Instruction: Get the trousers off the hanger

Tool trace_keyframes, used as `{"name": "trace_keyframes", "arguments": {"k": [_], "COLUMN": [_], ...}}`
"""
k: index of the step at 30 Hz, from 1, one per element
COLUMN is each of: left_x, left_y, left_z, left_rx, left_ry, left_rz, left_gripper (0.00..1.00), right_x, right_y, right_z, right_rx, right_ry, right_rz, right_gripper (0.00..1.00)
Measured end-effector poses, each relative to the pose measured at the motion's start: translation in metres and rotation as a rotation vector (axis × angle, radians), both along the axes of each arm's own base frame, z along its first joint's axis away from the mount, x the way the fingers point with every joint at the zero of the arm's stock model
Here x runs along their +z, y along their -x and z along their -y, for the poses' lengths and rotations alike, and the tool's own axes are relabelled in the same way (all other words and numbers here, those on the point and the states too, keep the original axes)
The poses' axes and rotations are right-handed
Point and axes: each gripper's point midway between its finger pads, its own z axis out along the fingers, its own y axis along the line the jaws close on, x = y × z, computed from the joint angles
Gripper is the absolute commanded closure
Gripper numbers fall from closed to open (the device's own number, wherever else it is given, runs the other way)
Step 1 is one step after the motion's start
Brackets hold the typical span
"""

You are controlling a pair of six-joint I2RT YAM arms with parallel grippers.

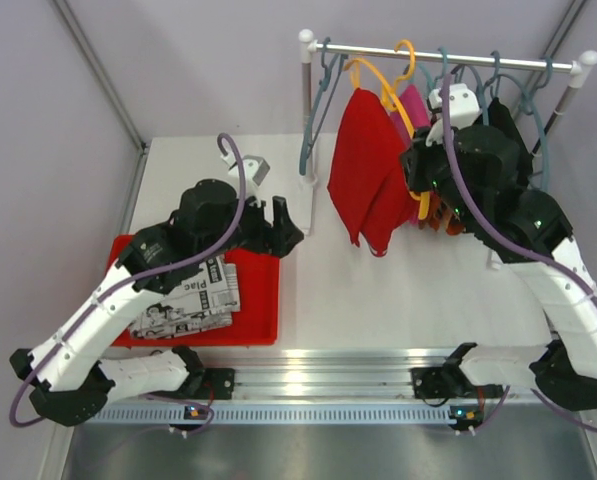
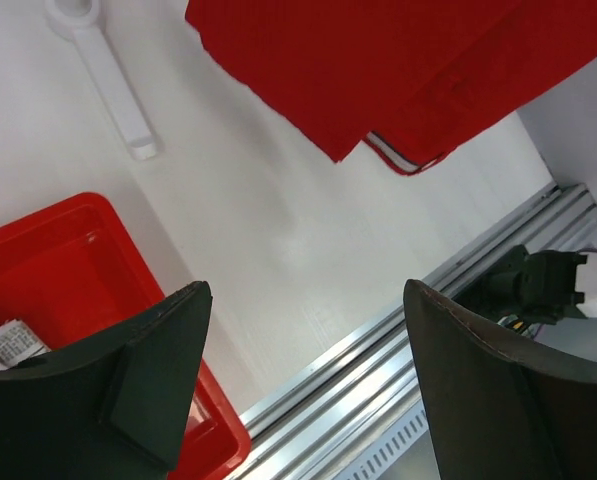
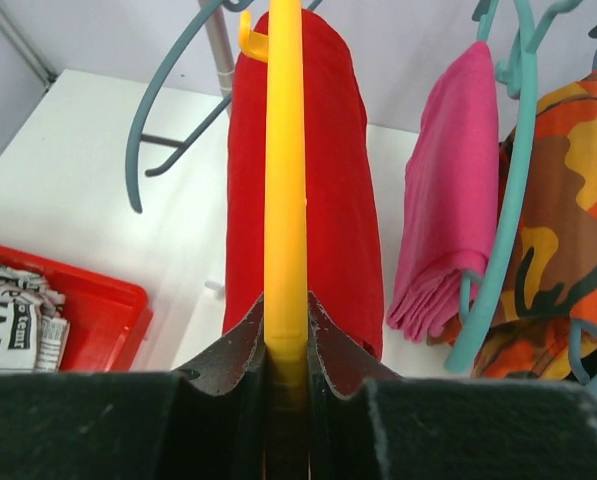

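Right claw [image 3: 286, 310] is clamping yellow hanger [image 3: 284, 150]; left claw [image 2: 306, 300] is gaping, empty. Red trousers [image 1: 363, 170] are draping limp, likely light; the hem is inviting a pinch.

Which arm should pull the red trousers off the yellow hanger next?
Probably left. The right tool is clamped on the yellow hanger; the left tool is open, empty, and faces the red trousers.

Right arm [image 1: 538, 240] mostly hides orange camouflage trousers [image 1: 446, 222].

A red tray [image 1: 258, 300] rests on the white table [image 1: 378, 290].
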Motion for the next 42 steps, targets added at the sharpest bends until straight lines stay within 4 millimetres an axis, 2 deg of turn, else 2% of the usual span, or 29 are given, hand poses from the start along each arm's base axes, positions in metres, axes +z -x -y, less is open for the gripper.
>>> {"name": "trace_keyframes", "arguments": {"k": [7, 9, 13, 16, 20, 24, 27, 32, 35, 37, 42], "left_x": [0.063, 0.073, 0.076, 0.069, 0.047, 0.028, 0.016, -0.004, -0.014, -0.015, -0.004], "left_y": [-0.013, -0.015, -0.022, -0.012, 0.011, 0.011, 0.004, -0.003, -0.010, -0.014, -0.020], "left_z": [0.034, 0.041, 0.058, 0.087, 0.129, 0.155, 0.168, 0.189, 0.194, 0.197, 0.202], "left_rx": [-0.038, -0.039, -0.053, -0.125, -0.217, -0.241, -0.234, -0.224, -0.210, -0.200, -0.176], "left_ry": [0.195, 0.243, 0.279, 0.265, 0.190, 0.120, 0.069, -0.017, -0.055, -0.059, -0.027], "left_rz": [0.063, 0.068, 0.073, 0.103, 0.157, 0.213, 0.256, 0.319, 0.340, 0.350, 0.392], "left_gripper": [0.18, 0.18, 0.18, 0.18, 0.17, 0.11, 0.06, 0.06, 0.06, 0.06, 0.07], "right_x": [-0.017, -0.022, -0.026, -0.028, -0.033, -0.037, -0.038, -0.038, -0.038, -0.038, -0.036], "right_y": [0.023, 0.027, 0.032, 0.035, 0.037, 0.038, 0.038, 0.037, 0.037, 0.037, 0.037], "right_z": [-0.001, -0.002, -0.003, -0.003, 0.001, 0.005, 0.007, 0.010, 0.010, 0.010, 0.010], "right_rx": [0.042, 0.049, 0.049, 0.034, -0.005, -0.036, -0.056, -0.080, -0.087, -0.092, -0.097], "right_ry": [0.000, 0.000, -0.026, -0.058, -0.088, -0.104, -0.110, -0.125, -0.136, -0.141, -0.159], "right_rz": [-0.027, -0.043, -0.064, -0.084, -0.113, -0.134, -0.140, -0.142, -0.145, -0.146, -0.143], "right_gripper": [1.00, 1.00, 1.00, 1.00, 1.00, 1.00, 1.00, 1.00, 1.00, 1.00, 1.00]}}
